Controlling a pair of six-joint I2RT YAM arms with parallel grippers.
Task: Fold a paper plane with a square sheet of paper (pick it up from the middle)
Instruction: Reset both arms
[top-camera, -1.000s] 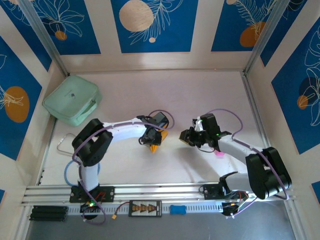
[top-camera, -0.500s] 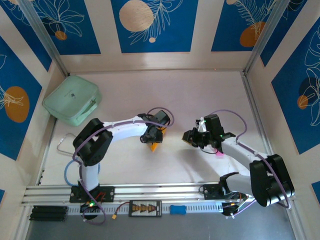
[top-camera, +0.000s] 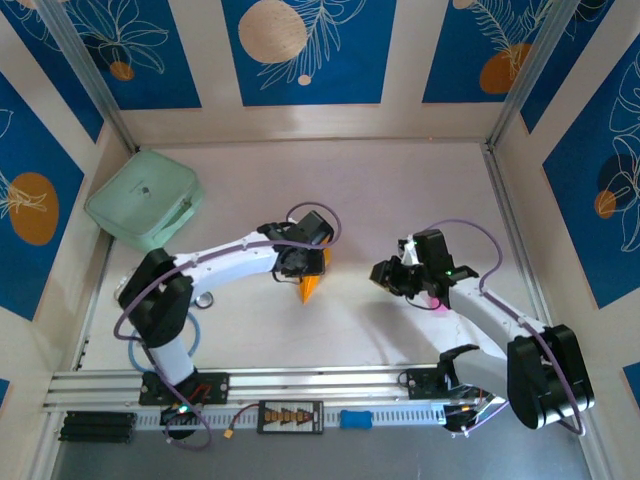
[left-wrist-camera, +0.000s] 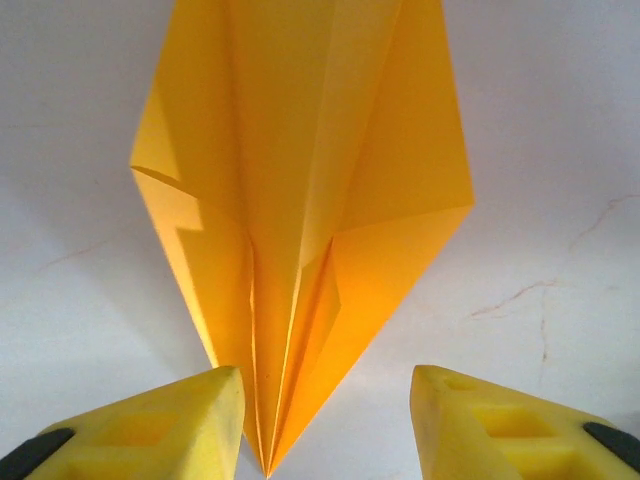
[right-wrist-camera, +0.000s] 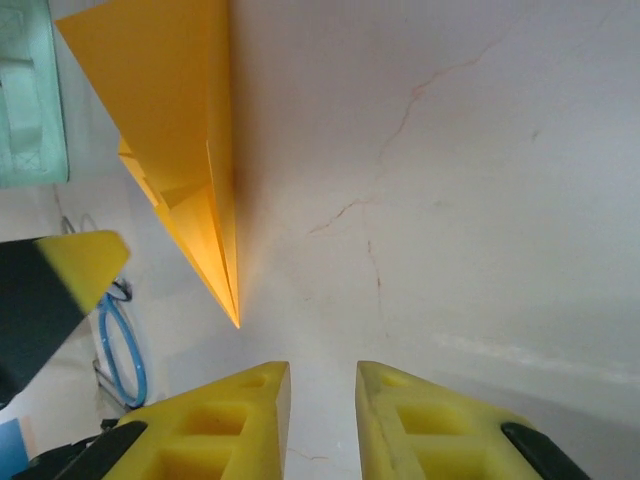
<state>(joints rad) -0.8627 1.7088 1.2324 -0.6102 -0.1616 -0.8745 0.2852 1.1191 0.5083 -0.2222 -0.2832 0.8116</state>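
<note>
From above, the paper plane (top-camera: 313, 287) lay on the bench (top-camera: 400, 190) partly under the left hand (top-camera: 303, 264), the right hand (top-camera: 386, 274) apart from it, likely giving it room; the mint-green case (top-camera: 143, 208) looked shut (contents hidden). At the left wrist, jaws stood parted either side of the plane's point, opening and rising away, apparently after pinching its centre crease. At the right wrist, jaws were narrow and empty.

Creased, pointed orange-yellow paper plane (left-wrist-camera: 290, 180), lying flat
</note>
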